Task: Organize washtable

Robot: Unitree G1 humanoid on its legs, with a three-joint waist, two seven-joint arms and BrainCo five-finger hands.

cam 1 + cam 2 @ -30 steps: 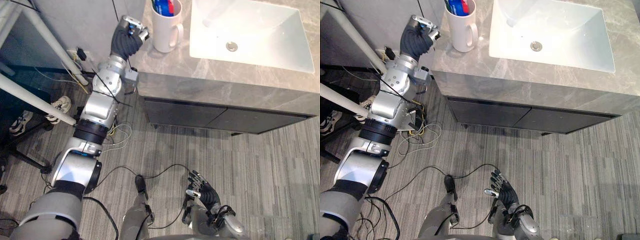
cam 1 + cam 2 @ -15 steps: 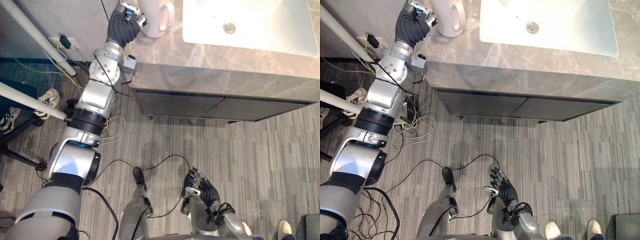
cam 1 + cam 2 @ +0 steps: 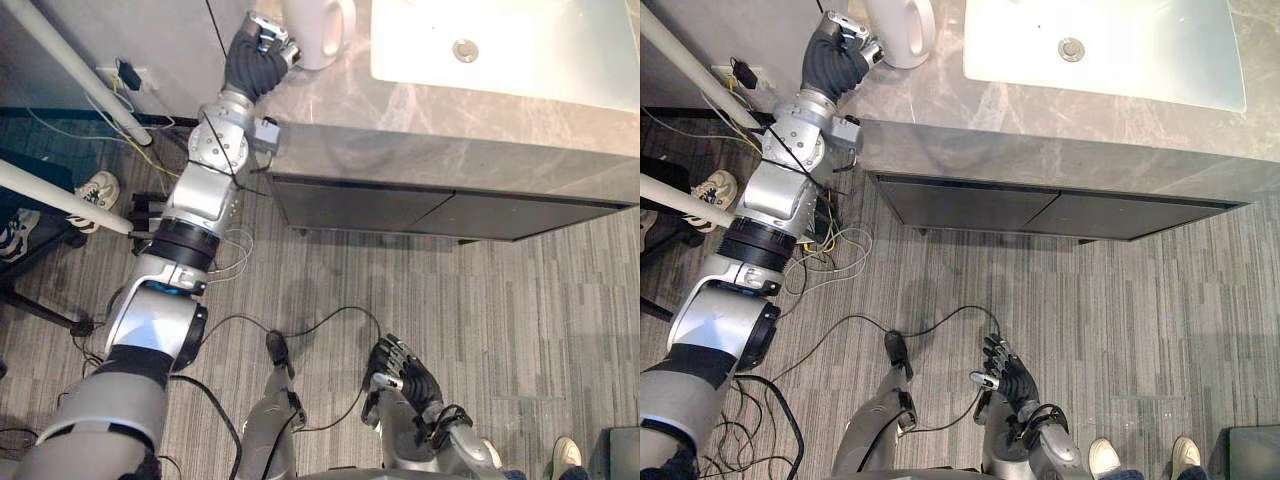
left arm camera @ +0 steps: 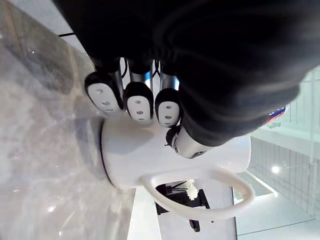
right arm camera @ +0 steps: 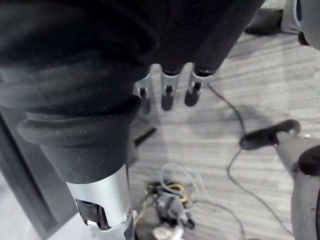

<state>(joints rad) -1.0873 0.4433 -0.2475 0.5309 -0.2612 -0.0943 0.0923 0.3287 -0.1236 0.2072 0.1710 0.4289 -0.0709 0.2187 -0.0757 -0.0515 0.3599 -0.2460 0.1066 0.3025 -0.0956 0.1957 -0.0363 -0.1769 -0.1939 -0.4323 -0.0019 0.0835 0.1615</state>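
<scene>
With the white mug [image 3: 315, 30] at the table's [image 3: 400, 120] rear left corner, the left hand [image 3: 258, 55], its fingers [image 4: 139, 102] curled in beside the mug and not round it, should probably open and wrap the body squarely before shifting it, while the right hand [image 3: 408, 378] hangs loose-fingered above the floor.

Bright even light, glare in the sink [image 3: 545, 62] (soft shadows)

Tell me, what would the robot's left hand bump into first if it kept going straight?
The white mug on the counter. The left hand points at its side from very close; it may already be touching.
</scene>
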